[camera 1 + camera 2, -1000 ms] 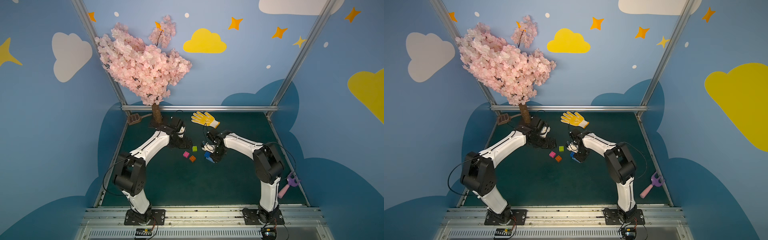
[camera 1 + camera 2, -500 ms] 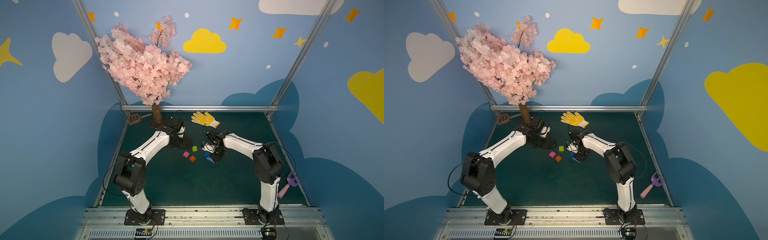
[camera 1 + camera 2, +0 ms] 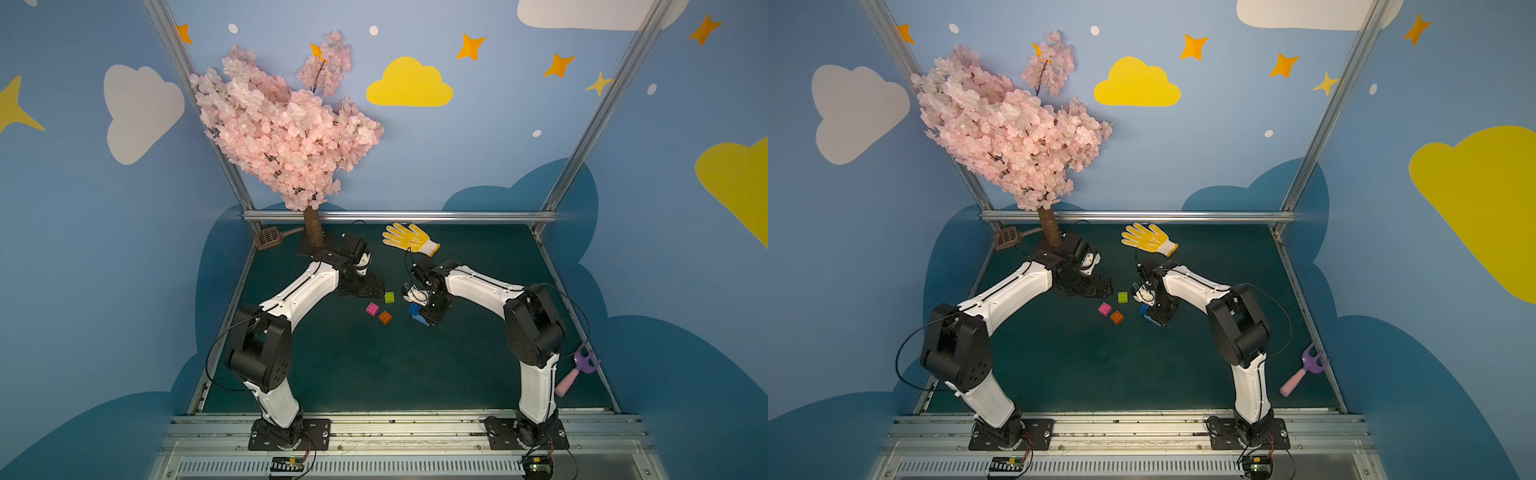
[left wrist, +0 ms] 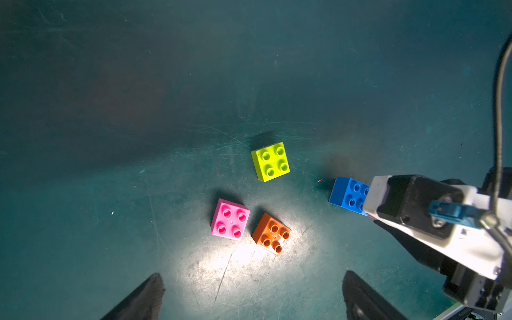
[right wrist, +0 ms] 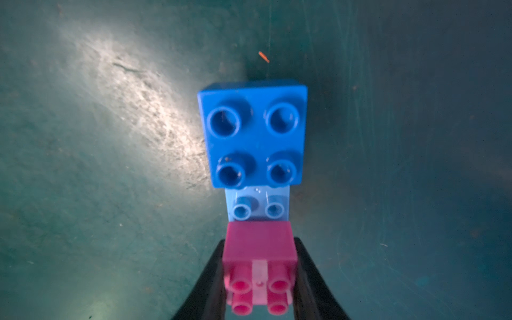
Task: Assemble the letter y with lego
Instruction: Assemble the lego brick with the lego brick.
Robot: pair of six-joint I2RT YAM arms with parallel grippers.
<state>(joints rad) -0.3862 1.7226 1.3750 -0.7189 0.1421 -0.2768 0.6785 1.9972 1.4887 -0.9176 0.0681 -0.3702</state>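
Three loose lego bricks lie on the green mat between my arms: lime green [image 3: 389, 296] [image 4: 270, 161], pink [image 3: 372, 308] [image 4: 230, 219] and orange [image 3: 385, 317] [image 4: 272, 233]. My left gripper [image 3: 370, 289] [image 4: 252, 277] hovers open just behind them, with nothing between its fingers. My right gripper [image 3: 430, 318] [image 5: 259, 243] is shut on a second pink brick [image 5: 259, 249]. That brick sits at the near end of the longer light blue brick [image 5: 257, 205], and the dark blue brick [image 5: 253, 133] [image 3: 414, 308] caps its far end. The unfinished letter y stands as this straight three-brick row, low on the mat.
A yellow glove [image 3: 409, 238] lies behind the right arm. The pink blossom tree's trunk [image 3: 313, 226] and a brown scoop [image 3: 270, 237] stand at the back left. A purple and pink toy fork [image 3: 575, 372] lies by the right edge. A metal rail [image 3: 399, 216] closes the back.
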